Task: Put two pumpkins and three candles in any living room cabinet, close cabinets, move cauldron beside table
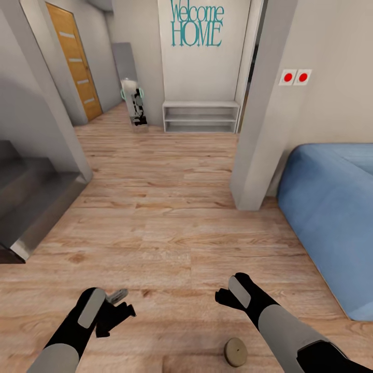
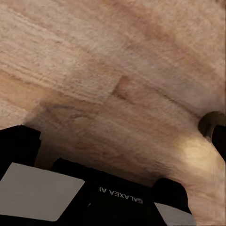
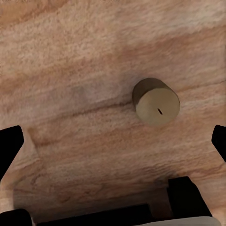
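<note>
As seen below: one candle [image 3: 156,101]

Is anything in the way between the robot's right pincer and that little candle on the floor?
Nothing visible is. The candle stands alone on the bare wooden floor, and the right wrist view looks straight down at it between the open fingers of the right pincer.
</note>
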Controlling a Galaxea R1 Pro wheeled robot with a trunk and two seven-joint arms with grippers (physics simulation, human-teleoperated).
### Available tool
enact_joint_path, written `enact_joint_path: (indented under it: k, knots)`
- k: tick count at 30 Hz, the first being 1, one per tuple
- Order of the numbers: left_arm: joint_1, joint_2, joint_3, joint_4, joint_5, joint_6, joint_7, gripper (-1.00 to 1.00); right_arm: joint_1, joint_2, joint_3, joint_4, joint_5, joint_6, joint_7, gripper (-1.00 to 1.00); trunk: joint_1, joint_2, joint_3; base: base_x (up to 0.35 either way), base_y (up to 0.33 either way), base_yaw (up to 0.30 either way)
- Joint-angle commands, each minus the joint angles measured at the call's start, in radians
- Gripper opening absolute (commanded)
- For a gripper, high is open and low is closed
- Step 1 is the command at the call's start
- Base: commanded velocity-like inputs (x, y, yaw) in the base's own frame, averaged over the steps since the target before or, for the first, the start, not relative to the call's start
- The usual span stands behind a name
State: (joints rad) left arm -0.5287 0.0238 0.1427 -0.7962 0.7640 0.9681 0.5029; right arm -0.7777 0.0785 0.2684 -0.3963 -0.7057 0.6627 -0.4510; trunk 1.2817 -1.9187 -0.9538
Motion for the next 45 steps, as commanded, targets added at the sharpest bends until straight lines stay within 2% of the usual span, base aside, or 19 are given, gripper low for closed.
enact_joint_path:
  k: [1,3,4,8,10,11,13,14,16,28,31,34,37,42,45]
  knots:
    - [0.0,0.002,-0.001,-0.002,0.034,0.004,0.0,1.0,0.0,-0.001,0.0,0.0,-0.001,0.0,0.001,1.0,0.004,-0.007,-0.003,0.0,0.0,0.0]
    - [0.0,0.005,-0.002,-0.004,0.086,0.01,-0.001,1.0,0.0,-0.003,0.0,-0.001,-0.001,0.0,0.004,1.0,0.012,-0.021,-0.009,0.0,0.0,0.0]
    - [0.0,0.006,-0.003,-0.004,0.101,0.011,-0.001,1.0,0.0,-0.004,0.0,-0.001,-0.002,0.0,0.005,1.0,0.015,-0.028,-0.013,0.0,0.0,0.0]
    - [0.001,0.007,-0.002,-0.005,0.123,0.013,-0.002,1.0,0.0,-0.01,-0.001,-0.001,-0.004,0.001,0.007,1.0,0.031,-0.056,-0.025,0.0,0.0,0.0]
    - [0.002,0.01,0.012,-0.005,0.131,0.015,-0.002,1.0,0.0,-0.013,-0.001,-0.006,-0.005,0.002,0.007,1.0,0.038,-0.07,-0.031,0.0,0.0,0.0]
    - [0.003,0.011,0.031,-0.005,0.138,0.016,-0.003,1.0,0.0,-0.013,-0.001,-0.015,-0.006,0.003,0.006,1.0,0.042,-0.077,-0.035,0.0,0.0,0.0]
    - [0.007,0.019,0.097,-0.005,0.165,0.026,-0.003,1.0,0.0,-0.014,-0.001,-0.035,-0.006,0.005,0.005,1.0,0.05,-0.091,-0.041,0.0,0.0,0.0]
    - [0.013,0.039,0.149,-0.005,0.184,0.04,-0.003,1.0,-0.001,-0.014,-0.003,-0.044,-0.007,0.013,0.004,1.0,0.054,-0.098,-0.044,0.0,0.0,0.0]
    - [0.014,0.049,0.161,-0.004,0.187,0.045,-0.003,1.0,-0.001,-0.014,-0.003,-0.05,-0.006,0.033,0.004,1.0,0.061,-0.112,-0.05,0.0,0.0,0.0]
    - [0.013,0.056,0.168,-0.004,0.19,0.049,-0.003,1.0,-0.001,-0.019,-0.006,-0.065,-0.006,0.047,0.0,1.0,0.107,-0.196,-0.088,0.0,0.0,0.0]
    - [0.013,0.056,0.168,-0.004,0.19,0.052,-0.003,1.0,-0.001,-0.043,-0.027,-0.059,-0.007,0.044,-0.002,1.0,0.119,-0.217,-0.097,0.0,0.0,0.0]
    - [0.013,0.056,0.168,-0.004,0.191,0.055,-0.004,1.0,-0.002,-0.073,-0.087,-0.041,-0.007,0.027,-0.004,1.0,0.13,-0.238,-0.107,0.0,0.0,0.0]
    - [0.013,0.056,0.168,-0.004,0.192,0.056,-0.004,1.0,-0.001,-0.088,-0.135,-0.014,-0.006,0.017,-0.004,1.0,0.142,-0.259,-0.116,0.0,0.0,0.0]
    - [0.013,0.056,0.168,-0.004,0.202,0.069,-0.015,1.0,0.0,-0.088,-0.148,0.017,0.001,0.007,-0.003,1.0,0.161,-0.294,-0.132,0.0,0.0,0.0]
    - [0.013,0.059,0.169,-0.004,0.217,0.075,-0.071,1.0,0.0,-0.084,-0.143,0.021,0.004,0.005,-0.003,1.0,0.173,-0.315,-0.141,0.0,0.0,0.0]
